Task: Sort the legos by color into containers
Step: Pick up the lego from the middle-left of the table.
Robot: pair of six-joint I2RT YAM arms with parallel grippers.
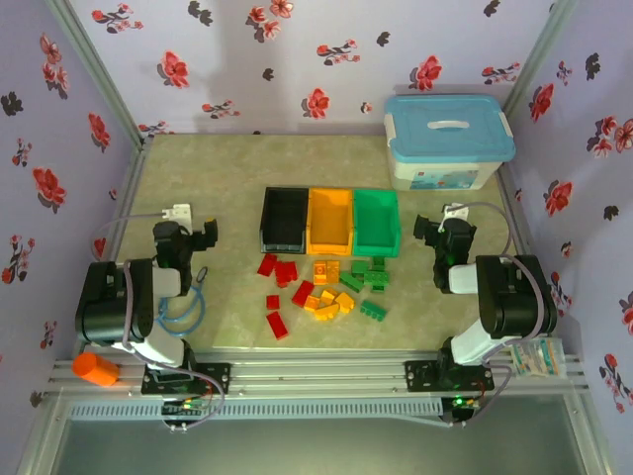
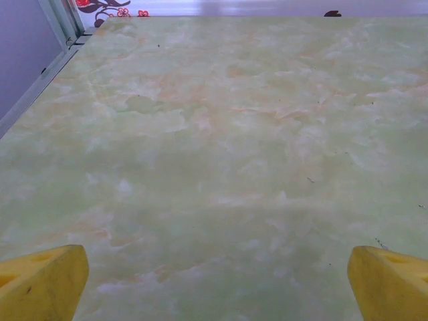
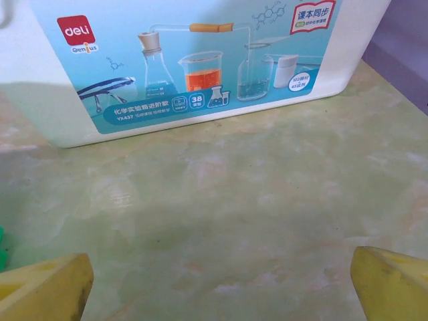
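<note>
Three open containers stand in a row mid-table: black (image 1: 284,220), orange (image 1: 330,220) and green (image 1: 376,220), all looking empty. The legos lie loose just in front of them: red ones (image 1: 281,273) on the left, orange-yellow ones (image 1: 332,299) in the middle, green ones (image 1: 366,281) on the right. My left gripper (image 1: 208,235) hangs left of the black container, open; its yellow fingertips (image 2: 40,284) frame bare table. My right gripper (image 1: 425,236) sits right of the green container, open, fingertips (image 3: 391,281) wide apart over bare table and facing the tub.
A large white tub with a light-blue lid (image 1: 447,139) stands at the back right, its labelled side (image 3: 200,60) close in front of my right gripper. An orange cylinder (image 1: 95,369) lies on the front rail at the left. Floral walls enclose the table (image 2: 214,134).
</note>
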